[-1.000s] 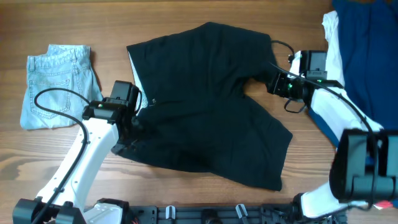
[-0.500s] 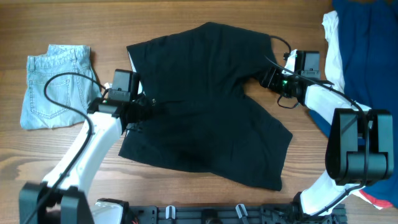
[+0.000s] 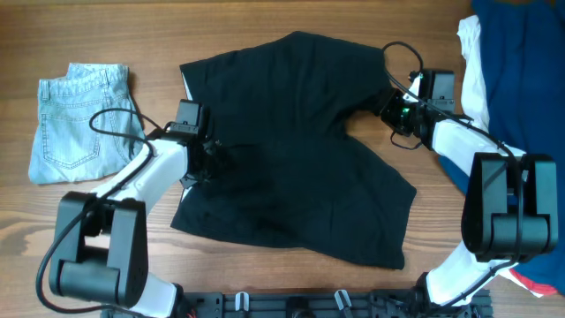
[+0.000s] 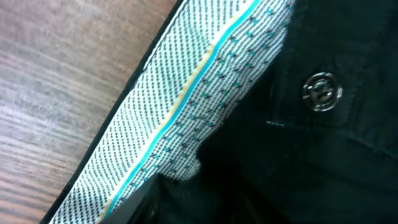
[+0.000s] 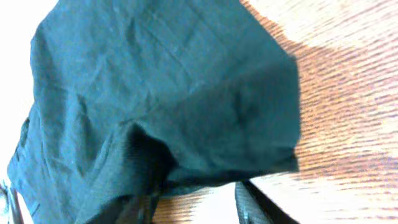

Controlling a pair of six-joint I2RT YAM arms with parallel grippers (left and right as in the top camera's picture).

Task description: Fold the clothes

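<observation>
The clothes, a pair of black shorts (image 3: 300,150), lie spread flat in the middle of the wooden table (image 3: 88,238). My left gripper (image 3: 210,161) is at the waistband on their left side. In the left wrist view the pale dotted lining (image 4: 186,112) and a metal button (image 4: 321,92) fill the frame. One finger (image 4: 140,208) shows and black fabric covers the other, and the gripper is still part open at the waistband. My right gripper (image 3: 387,108) is at the right leg's hem. Its fingers (image 5: 252,202) stand apart with the hem (image 5: 236,168) at their tips and bare table between them.
Folded light-blue denim shorts (image 3: 81,122) lie at the far left. A dark blue garment (image 3: 525,62) and a white one (image 3: 472,66) are heaped at the right edge, just behind my right arm. Arm cables loop above both wrists.
My left gripper has slid right onto the waistband and narrowed. My right gripper has crept to the leg hem and its fingers have narrowed. The shorts have barely shifted.
</observation>
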